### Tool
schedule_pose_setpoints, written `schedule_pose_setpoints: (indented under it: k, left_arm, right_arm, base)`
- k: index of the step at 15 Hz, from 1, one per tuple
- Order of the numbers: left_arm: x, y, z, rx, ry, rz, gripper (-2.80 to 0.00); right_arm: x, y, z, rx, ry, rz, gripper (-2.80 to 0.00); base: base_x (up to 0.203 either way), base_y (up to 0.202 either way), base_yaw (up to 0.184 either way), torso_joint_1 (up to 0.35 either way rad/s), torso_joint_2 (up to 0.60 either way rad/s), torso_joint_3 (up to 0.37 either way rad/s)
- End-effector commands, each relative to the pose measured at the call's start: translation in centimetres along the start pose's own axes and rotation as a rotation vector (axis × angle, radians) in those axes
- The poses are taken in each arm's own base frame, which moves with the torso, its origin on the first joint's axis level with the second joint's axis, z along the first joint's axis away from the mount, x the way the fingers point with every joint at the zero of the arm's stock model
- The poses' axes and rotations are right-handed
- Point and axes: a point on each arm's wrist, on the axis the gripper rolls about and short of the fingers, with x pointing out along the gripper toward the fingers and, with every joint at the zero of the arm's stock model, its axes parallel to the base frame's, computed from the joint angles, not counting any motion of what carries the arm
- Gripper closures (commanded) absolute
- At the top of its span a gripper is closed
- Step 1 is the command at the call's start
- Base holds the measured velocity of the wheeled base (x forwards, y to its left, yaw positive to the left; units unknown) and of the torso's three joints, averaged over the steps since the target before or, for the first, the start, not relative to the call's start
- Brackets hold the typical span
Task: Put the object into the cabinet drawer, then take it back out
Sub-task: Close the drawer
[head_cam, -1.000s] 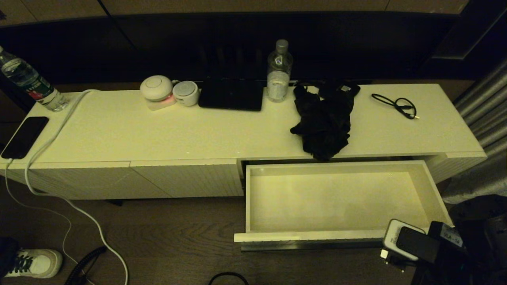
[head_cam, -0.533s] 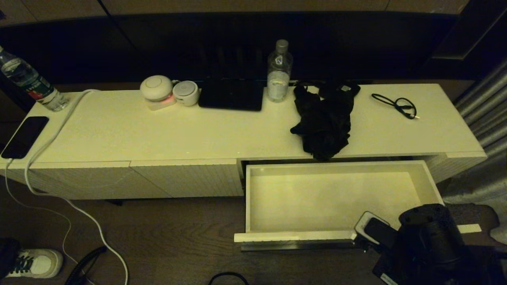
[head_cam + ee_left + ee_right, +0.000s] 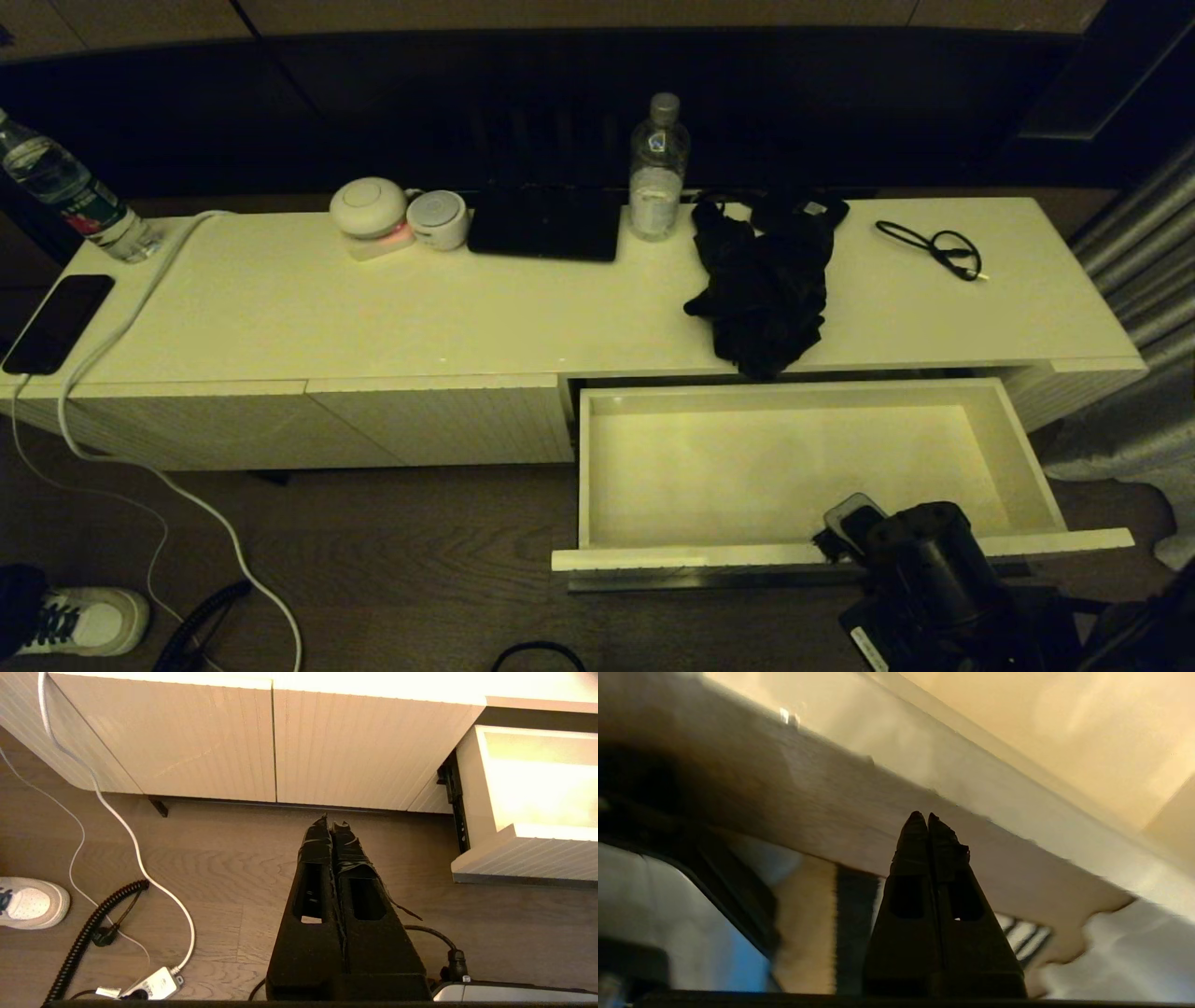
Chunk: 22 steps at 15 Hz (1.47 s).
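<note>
The black umbrella (image 3: pixel 766 289) lies bunched on the cabinet top, its lower end hanging over the front edge above the open drawer (image 3: pixel 653 558). The drawer's pale inside holds nothing. My right arm (image 3: pixel 924 569) reaches up from the lower right to the drawer's front rim, right of its middle. In the right wrist view the right gripper (image 3: pixel 928 816) is shut and holds nothing, close to the drawer's cream rim (image 3: pixel 859 798). My left gripper (image 3: pixel 332 823) is shut and holds nothing, low over the wood floor before the ribbed doors, left of the drawer (image 3: pixel 528 858).
On the cabinet top stand a water bottle (image 3: pixel 658 168), a flat black pad (image 3: pixel 546 224), two round white devices (image 3: pixel 372 210) and a black cable (image 3: pixel 934 247). A phone (image 3: pixel 58 322) and white cord (image 3: pixel 121 317) lie far left. Curtain (image 3: pixel 1139 261) at right.
My right arm has come down at the drawer's front rim. The umbrella and drawer have not moved.
</note>
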Motion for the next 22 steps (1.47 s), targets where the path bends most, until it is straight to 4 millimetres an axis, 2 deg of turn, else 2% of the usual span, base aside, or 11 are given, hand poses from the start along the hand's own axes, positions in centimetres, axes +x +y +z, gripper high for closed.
schedule_pose_setpoints:
  k: [1, 6, 10, 13, 18, 22]
  left_arm:
    - [0.0, 0.0, 0.0, -0.001, -0.002, 0.001, 0.00]
    - [0.0, 0.0, 0.0, -0.001, -0.002, 0.001, 0.00]
    - [0.0, 0.0, 0.0, -0.001, -0.002, 0.000, 0.00]
    - [0.0, 0.0, 0.0, -0.001, -0.001, 0.001, 0.00]
    - [0.0, 0.0, 0.0, -0.001, -0.001, 0.001, 0.00]
    - [0.0, 0.0, 0.0, -0.001, -0.002, 0.001, 0.00]
  right_arm:
    - [1.1, 0.6, 0.0, 0.086, 0.011, -0.016, 0.00]
    - [0.7, 1.0, 1.4, 0.178, -0.142, -0.013, 0.00]
    - [1.0, 1.2, 1.2, 0.236, -0.171, -0.010, 0.00]
    - [1.1, 1.1, 1.7, 0.289, -0.234, -0.008, 0.00]
    - [1.8, 1.2, 2.0, 0.313, -0.262, -0.015, 0.00]
    - [3.2, 1.8, 2.1, 0.329, -0.278, -0.020, 0.00]
  base:
    - [0.000, 0.000, 0.000, 0.000, 0.00, 0.000]
    - [0.000, 0.000, 0.000, 0.000, 0.00, 0.000]
    - [0.000, 0.000, 0.000, 0.000, 0.00, 0.000]
    - [0.000, 0.000, 0.000, 0.000, 0.00, 0.000]
    - [0.000, 0.000, 0.000, 0.000, 0.00, 0.000]
    - [0.000, 0.000, 0.000, 0.000, 0.00, 0.000]
